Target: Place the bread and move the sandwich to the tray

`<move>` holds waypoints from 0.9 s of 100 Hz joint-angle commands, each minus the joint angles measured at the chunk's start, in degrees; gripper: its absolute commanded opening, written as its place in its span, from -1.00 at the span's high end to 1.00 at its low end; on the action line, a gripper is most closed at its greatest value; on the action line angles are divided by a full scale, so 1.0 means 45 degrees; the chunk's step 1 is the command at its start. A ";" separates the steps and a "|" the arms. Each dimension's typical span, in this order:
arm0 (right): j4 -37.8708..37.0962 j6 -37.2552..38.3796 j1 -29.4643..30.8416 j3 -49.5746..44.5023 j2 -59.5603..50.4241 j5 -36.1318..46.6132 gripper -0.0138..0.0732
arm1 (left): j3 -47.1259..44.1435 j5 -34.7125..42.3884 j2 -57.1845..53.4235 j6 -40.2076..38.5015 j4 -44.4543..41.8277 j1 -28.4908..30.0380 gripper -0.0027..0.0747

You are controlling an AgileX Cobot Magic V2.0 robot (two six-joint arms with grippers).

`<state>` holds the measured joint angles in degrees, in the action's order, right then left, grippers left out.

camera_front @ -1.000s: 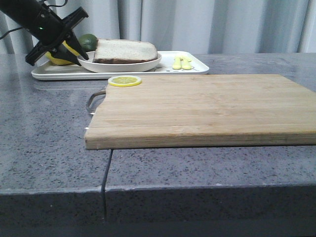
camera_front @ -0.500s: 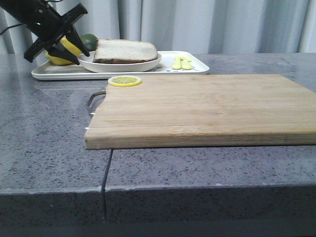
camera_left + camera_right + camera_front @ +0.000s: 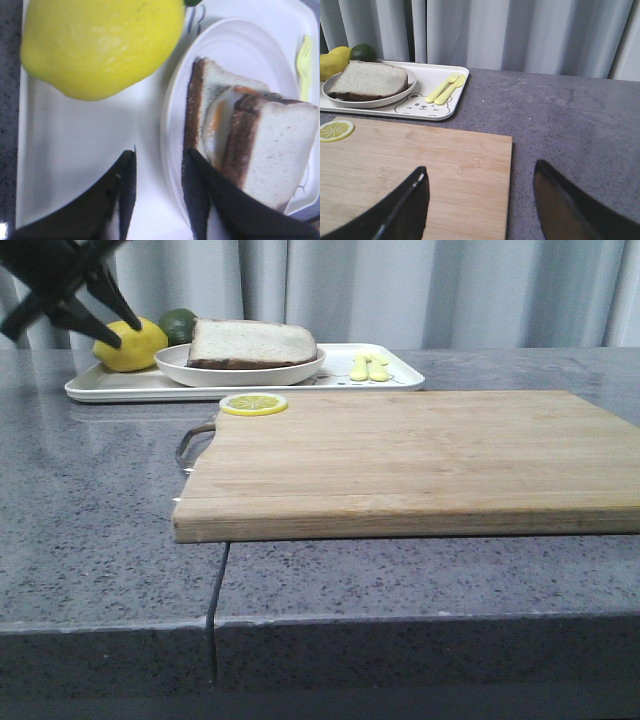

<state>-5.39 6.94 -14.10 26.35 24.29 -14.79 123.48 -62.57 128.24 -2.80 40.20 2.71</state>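
Left gripper hung above the tray's left end, over the counter's back-left corner, jaws apart and holding nothing. In the left wrist view its two dark fingers straddled the plate's rim from above, no contact that I could make out.

The sandwich sat on its round white plate, and the plate sat on the white tray. Wrist view showed it stacked: two brown-crusted slices with the fried egg between them, top slice shifted off to one side. Lemon lay on the tray just beside the plate, lime behind it. Small yellow fork and knife lay on the tray's right half.

Cutting board lay in front of the tray, bare except for a lemon slice at its back-left corner.

Right gripper was out of the front view; its wrist view showed the jaws wide and empty, over the board's right edge and the grey counter.
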 commanded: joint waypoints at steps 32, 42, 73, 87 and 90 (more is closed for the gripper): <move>-0.0170 -0.0014 0.0084 0.0350 0.0058 0.0869 -0.38 | 0.0427 0.0012 -0.4276 0.1822 0.0806 0.0060 0.38; -0.0170 -0.0014 0.0084 0.0350 0.0058 0.0843 -0.38 | 0.0427 0.0163 -0.5232 0.2512 0.0754 -0.0014 0.38; -0.0170 -0.0014 0.0084 0.0350 0.0058 0.0830 -0.38 | -0.1138 0.1704 -0.8419 0.4025 -0.0943 -0.1239 0.38; -0.0170 -0.0014 0.0084 0.0350 0.0058 0.0742 -0.38 | -0.3753 0.3775 -1.0374 0.4415 -0.1613 -0.2282 0.38; -0.0170 -0.0014 0.0084 0.0350 0.0058 0.0742 -0.38 | -0.4615 0.4264 -1.0812 0.4631 -0.1613 -0.2482 0.38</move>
<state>-5.39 6.94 -14.10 26.35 24.29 -15.24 108.89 -52.92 86.34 15.97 32.55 -5.85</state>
